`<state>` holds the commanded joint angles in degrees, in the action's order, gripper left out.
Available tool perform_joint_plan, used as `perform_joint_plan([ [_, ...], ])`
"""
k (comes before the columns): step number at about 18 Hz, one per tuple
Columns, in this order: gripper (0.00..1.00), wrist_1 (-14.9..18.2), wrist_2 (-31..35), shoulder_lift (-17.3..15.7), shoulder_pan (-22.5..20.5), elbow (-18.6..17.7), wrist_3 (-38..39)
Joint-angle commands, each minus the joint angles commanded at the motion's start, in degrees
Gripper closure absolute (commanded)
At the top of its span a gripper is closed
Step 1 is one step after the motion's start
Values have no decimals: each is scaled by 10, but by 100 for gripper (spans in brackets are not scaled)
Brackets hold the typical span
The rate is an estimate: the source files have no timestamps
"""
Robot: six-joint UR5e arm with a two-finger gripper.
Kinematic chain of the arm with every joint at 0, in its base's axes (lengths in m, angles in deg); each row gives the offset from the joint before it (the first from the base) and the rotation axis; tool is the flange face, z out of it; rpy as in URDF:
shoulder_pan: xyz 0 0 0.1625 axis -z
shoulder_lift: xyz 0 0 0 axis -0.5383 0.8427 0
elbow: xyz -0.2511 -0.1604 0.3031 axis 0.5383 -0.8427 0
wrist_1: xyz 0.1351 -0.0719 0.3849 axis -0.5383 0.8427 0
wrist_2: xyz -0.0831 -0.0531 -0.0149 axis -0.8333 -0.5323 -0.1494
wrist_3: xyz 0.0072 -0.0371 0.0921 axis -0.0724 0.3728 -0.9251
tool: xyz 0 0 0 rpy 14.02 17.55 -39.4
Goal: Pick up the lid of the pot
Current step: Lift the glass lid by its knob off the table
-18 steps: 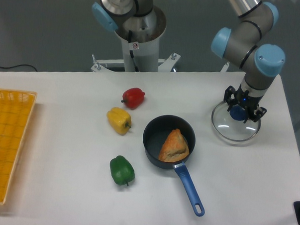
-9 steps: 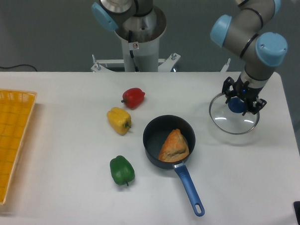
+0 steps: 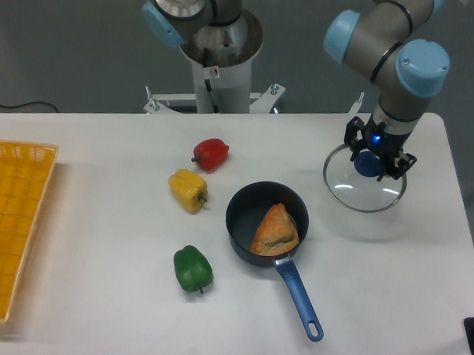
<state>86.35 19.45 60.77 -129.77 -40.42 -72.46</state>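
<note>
The claw (image 3: pixel 371 158) is pinching the clear pot lid (image 3: pixel 348 190) by its blue knob (image 3: pixel 367 164). The lid looks a little bit up off the white table (image 3: pixel 100 242), near the black pan (image 3: pixel 241 217). A brown thing (image 3: pixel 275 230) sits in the pan. A red pepper (image 3: pixel 210 155), a yellow pepper (image 3: pixel 189 190) and a green pepper (image 3: pixel 193 269) lie on the table.

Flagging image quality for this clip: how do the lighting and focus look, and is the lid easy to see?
Camera view: the white tabletop is bright against the dark background; the black pan and green bell pepper look reasonably sharp; the glass lid is see-through, readable mainly by its rim and blue knob.
</note>
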Motion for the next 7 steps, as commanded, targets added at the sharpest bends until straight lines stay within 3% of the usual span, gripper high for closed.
perform_joint_plan([
  [7,34,4,4,2,8,11,5],
])
